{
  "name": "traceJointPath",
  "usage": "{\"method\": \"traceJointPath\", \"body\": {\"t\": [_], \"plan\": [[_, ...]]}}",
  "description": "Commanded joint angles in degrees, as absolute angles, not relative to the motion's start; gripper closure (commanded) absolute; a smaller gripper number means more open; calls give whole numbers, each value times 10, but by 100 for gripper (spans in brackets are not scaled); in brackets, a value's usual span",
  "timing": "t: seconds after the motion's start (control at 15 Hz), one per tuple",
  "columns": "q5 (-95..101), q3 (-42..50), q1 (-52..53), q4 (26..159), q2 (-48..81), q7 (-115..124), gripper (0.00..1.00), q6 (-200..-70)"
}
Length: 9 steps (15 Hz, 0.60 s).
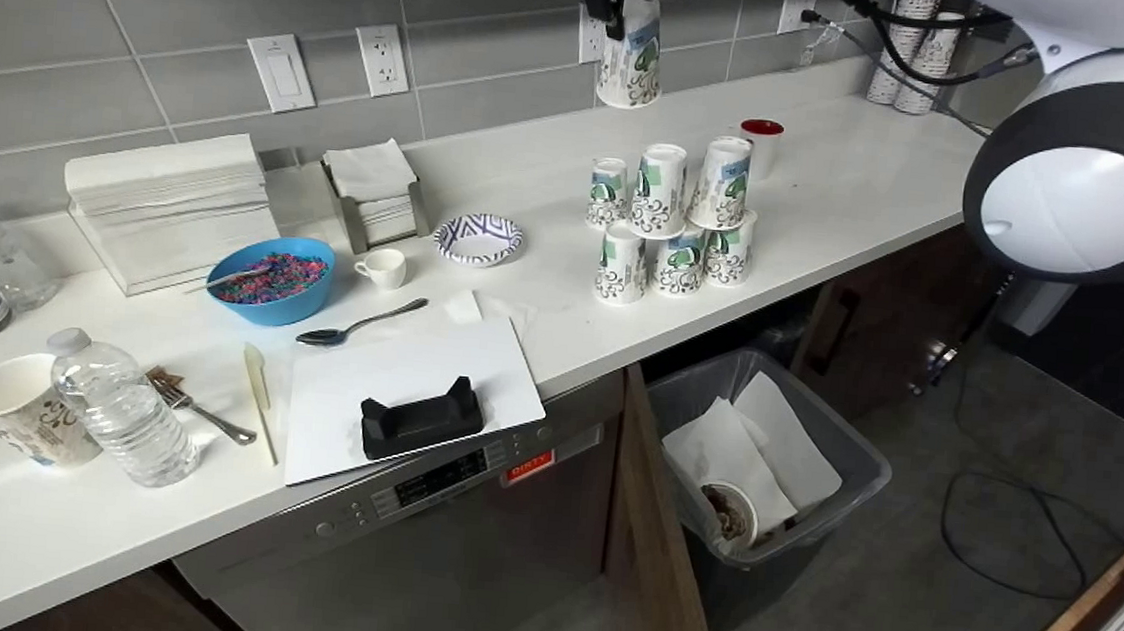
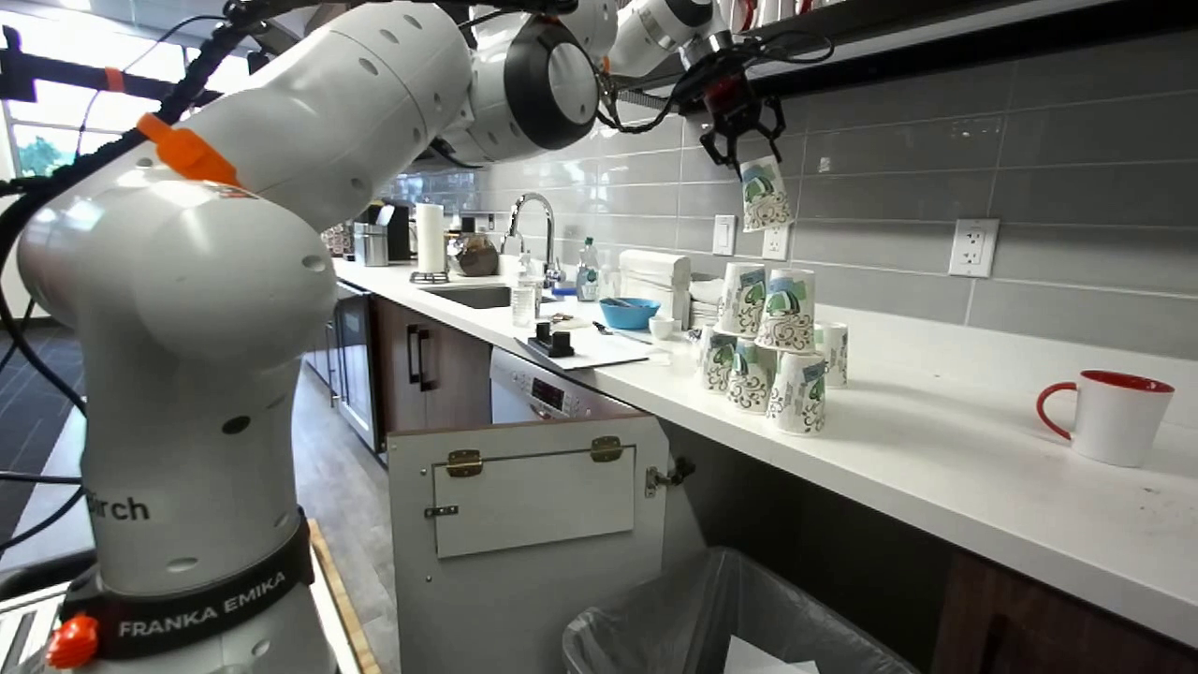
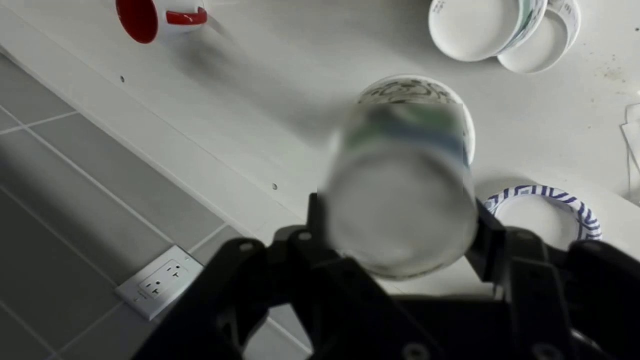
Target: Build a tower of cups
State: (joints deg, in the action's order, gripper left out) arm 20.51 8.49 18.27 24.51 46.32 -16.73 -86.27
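White and heavy-jointed, the arm [image 2: 328, 131] fills the left of an exterior view: its column [image 2: 192, 468] stands upright, the thick link above leans up to the right, a black-ringed joint [image 2: 567, 80] comes next, and slimmer sections reach out over the counter [image 2: 936, 431] near the tiled wall [image 2: 889, 178]. Farther back along the counter are a blue bowl [image 2: 629, 318] and then the sink. At the arm's end the claw [image 2: 752, 156] points down with a slight lean. It grasps one cup [image 2: 767, 198] by the narrow end, so the cup hangs upside down, rim lowest, a little tilted; in the wrist view the fingers [image 3: 489, 240] sit on either side of it and its base, blurred, faces the camera. This cup is in the air, higher than the tower [image 2: 784, 318] and apart from it. The tower stands on the counter in two levels, every cup upside down: three below, two above. Partly hidden behind its right side, nearer the wall, a lone cup [image 2: 836, 351] also stands upside down on the counter. Well off to the right is a white mug [image 2: 1118, 426] with a red handle.
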Motion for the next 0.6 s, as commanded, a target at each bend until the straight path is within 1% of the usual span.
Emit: {"method": "traceJointPath", "body": {"t": [0.0, 0.53], "plan": [[214, 90, 178, 263, 442, -153, 60, -825], [182, 69, 142, 266, 437, -136, 60, -795]]}}
